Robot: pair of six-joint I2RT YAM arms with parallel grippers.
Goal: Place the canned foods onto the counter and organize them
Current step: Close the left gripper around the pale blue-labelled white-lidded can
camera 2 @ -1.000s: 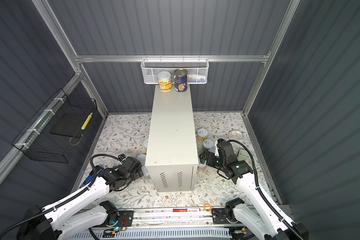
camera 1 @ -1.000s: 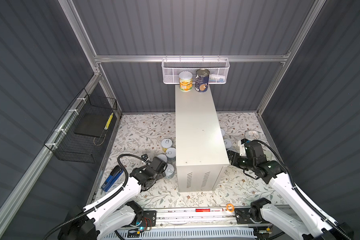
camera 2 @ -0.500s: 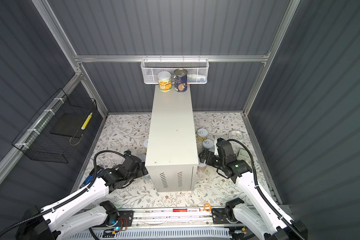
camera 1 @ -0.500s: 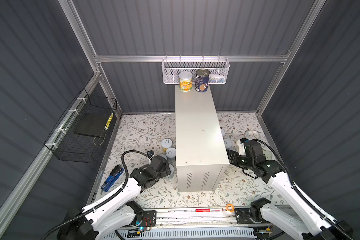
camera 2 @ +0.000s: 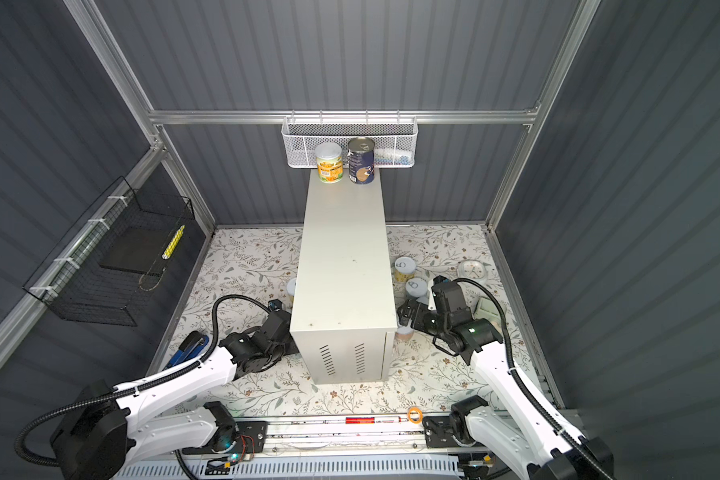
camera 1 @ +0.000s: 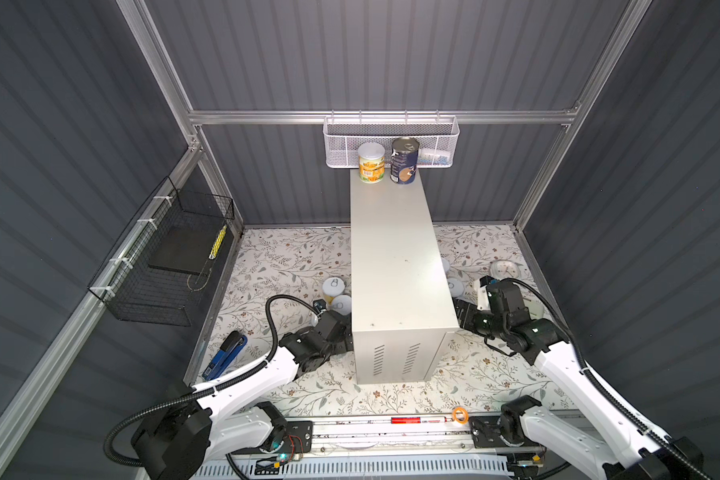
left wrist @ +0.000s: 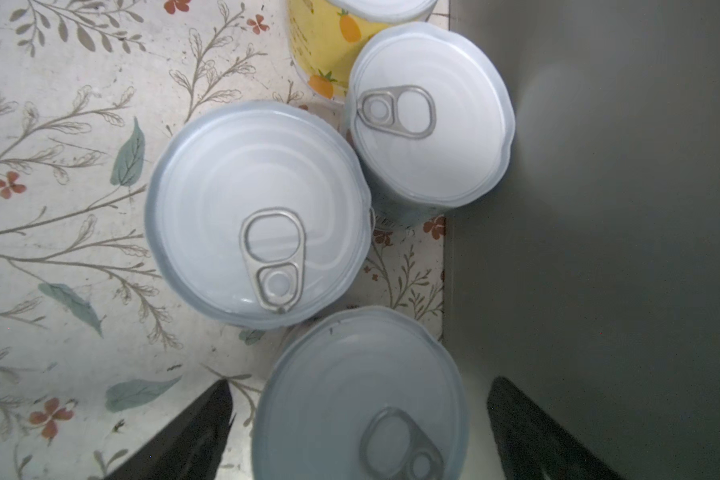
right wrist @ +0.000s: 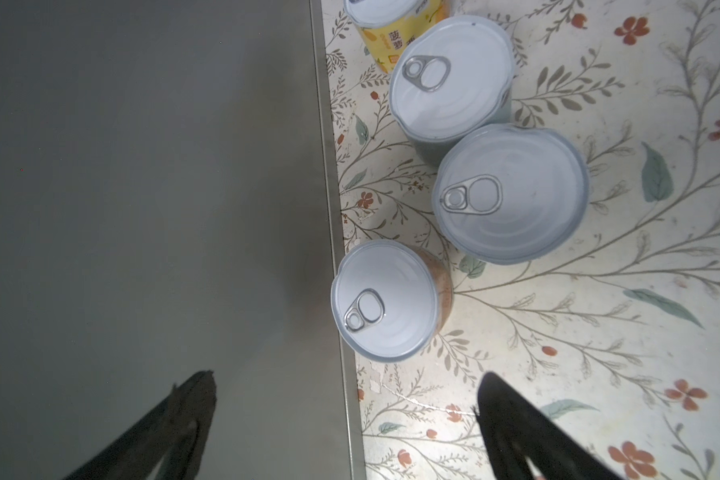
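Note:
The counter [camera 1: 395, 257] is a tall white box in the middle of both top views. A yellow-labelled can [camera 1: 371, 163] and a taller navy can [camera 1: 405, 166] stand at its far end. Low by the counter's left wall, my left gripper [left wrist: 360, 384] is open astride a white-lidded can [left wrist: 360, 415], with a gap on each side. Two more white-lidded cans [left wrist: 258, 216] [left wrist: 431, 116] stand just beyond. My right gripper [right wrist: 346, 375] is open and empty at the counter's right wall, just short of a pink-labelled can [right wrist: 385, 299]. More cans [right wrist: 510, 193] stand behind it.
A white mesh basket [camera 1: 391, 137] hangs on the back rail above the counter's far end. A black wire basket [camera 1: 163, 257] hangs on the left wall. A blue tool [camera 1: 225, 355] lies front left and a round white dial [camera 1: 504, 270] back right, both on the floral floor.
My left gripper has slid right, up to the counter's side, and opened wider over the nearest can. The right arm has barely moved.

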